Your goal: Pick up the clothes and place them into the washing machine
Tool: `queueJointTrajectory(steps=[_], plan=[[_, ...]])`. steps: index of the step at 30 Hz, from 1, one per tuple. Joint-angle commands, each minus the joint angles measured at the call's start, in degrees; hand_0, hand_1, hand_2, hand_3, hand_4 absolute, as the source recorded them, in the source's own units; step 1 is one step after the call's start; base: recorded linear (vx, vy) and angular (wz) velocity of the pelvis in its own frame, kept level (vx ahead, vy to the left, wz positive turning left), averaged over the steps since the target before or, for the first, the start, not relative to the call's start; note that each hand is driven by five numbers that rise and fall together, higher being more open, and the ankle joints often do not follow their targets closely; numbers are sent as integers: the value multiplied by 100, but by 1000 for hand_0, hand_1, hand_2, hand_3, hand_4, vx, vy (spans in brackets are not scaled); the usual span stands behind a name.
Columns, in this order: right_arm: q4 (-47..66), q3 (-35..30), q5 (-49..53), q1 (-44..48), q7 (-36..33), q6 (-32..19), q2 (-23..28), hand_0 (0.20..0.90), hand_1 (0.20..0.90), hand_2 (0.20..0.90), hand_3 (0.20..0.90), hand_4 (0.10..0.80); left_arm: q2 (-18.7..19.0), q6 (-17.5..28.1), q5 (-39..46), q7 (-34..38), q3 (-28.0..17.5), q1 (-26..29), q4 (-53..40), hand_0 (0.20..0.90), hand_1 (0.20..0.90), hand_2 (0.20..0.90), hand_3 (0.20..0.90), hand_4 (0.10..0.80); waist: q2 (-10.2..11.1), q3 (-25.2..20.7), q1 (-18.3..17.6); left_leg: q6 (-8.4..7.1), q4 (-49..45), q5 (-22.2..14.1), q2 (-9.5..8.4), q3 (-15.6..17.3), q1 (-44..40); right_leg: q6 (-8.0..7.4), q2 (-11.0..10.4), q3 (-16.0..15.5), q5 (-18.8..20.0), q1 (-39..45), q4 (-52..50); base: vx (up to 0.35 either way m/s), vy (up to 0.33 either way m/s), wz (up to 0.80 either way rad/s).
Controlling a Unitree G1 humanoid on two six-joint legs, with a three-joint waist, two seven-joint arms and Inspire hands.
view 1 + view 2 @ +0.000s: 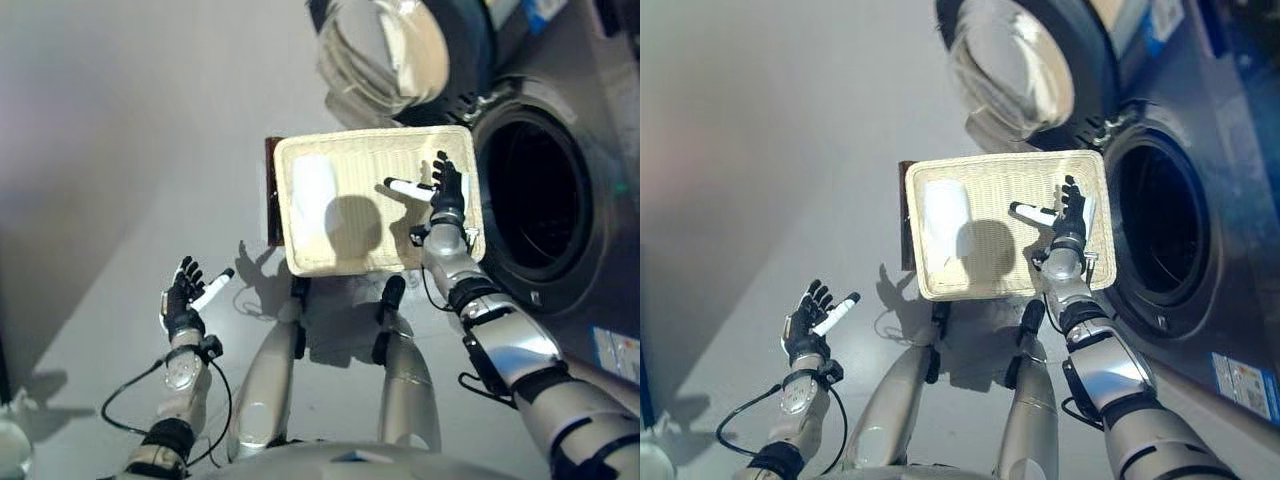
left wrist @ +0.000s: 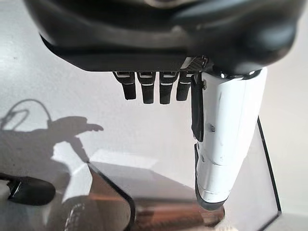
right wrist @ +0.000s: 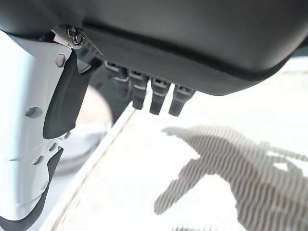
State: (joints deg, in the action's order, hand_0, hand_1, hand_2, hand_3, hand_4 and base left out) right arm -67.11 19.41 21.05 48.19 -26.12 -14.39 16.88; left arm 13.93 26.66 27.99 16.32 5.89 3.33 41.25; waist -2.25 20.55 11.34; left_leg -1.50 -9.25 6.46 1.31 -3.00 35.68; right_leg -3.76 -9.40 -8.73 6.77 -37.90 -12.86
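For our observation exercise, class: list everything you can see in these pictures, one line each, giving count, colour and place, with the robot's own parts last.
Basket: one, cream wicker, on a reddish-brown stand before the robot.
Cloth: one, white, in the basket's left part.
Washing machine: one, dark grey, right of the basket, drum empty as far as visible.
Door: one, glass, swung open beyond the basket.
Right hand: dark, open, over the basket's right part.
Left hand: dark, open, over bare floor.
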Motion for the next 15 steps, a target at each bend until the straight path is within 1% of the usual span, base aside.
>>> queueJointTrajectory(steps=[1,2,3,4,7,8,9,12,13,15], plan=[[139,250,-189,342,-101,-233,-76,900,900,900,900,800,646,474,-283,333,-472,17,-711,900,900,900,900,800,203,-40,256,-227,-201,-118,-93,2,416,67,8,-154,-297,415,198,15,-35,30],[135,249,-189,345,-100,-234,-78,900,900,900,900,800,647,471,-286,335,-474,16,-714,900,900,900,900,800,203,-39,254,-227,-200,-118,-94,0,415,67,8,-156,-298,417,199,38,-30,33],[-26,304,-238,464,-138,-205,-209,900,900,900,900,800,725,473,-347,414,-533,153,-682,900,900,900,900,800,315,-6,346,-237,-198,-104,-102,-78,441,61,9,-243,-328,450,196,27,-22,27],[-30,303,-239,469,-138,-206,-212,900,900,900,900,800,726,471,-350,417,-535,153,-685,900,900,900,900,800,316,-4,343,-237,-200,-104,-103,-80,442,61,7,-245,-329,451,195,37,-49,29],[-334,350,-319,596,-180,-127,-382,900,900,900,900,800,794,425,-449,474,-593,267,-836,900,900,900,900,800,427,69,470,-252,-232,-111,-134,-172,482,72,4,-383,-390,503,158,66,-46,26],[-336,355,-320,594,-177,-125,-385,900,900,900,900,800,791,423,-449,476,-595,264,-831,900,900,900,900,800,442,28,461,-280,-228,-293,-120,-200,413,34,28,-330,-546,556,142,156,-65,34],[-493,373,-394,638,-216,-78,-447,900,900,900,900,800,834,411,-510,484,-647,287,-994,900,900,900,900,800,490,68,538,-293,-225,-282,-149,-265,442,35,27,-404,-577,567,123,155,-64,33],[-633,369,-430,650,-258,-68,-540,900,900,900,900,800,852,403,-547,502,-669,354,-1036,900,900,900,900,800,521,111,587,-301,-247,-296,-174,-321,473,39,15,-474,-630,565,59,42,-21,25],[-770,387,-481,669,-270,-17,-602,900,900,900,900,800,836,367,-624,493,-661,363,-1285,900,900,900,900,800,521,159,656,-302,-259,-289,-205,-369,531,46,-5,-537,-665,548,4,26,-1,12],[-933,412,-592,756,-346,67,-641,900,900,900,900,800,833,348,-662,501,-654,403,-1412,900,900,900,900,800,509,210,715,-305,-285,-290,-236,-396,581,50,-27,-578,-701,500,-81,26,11,22]])
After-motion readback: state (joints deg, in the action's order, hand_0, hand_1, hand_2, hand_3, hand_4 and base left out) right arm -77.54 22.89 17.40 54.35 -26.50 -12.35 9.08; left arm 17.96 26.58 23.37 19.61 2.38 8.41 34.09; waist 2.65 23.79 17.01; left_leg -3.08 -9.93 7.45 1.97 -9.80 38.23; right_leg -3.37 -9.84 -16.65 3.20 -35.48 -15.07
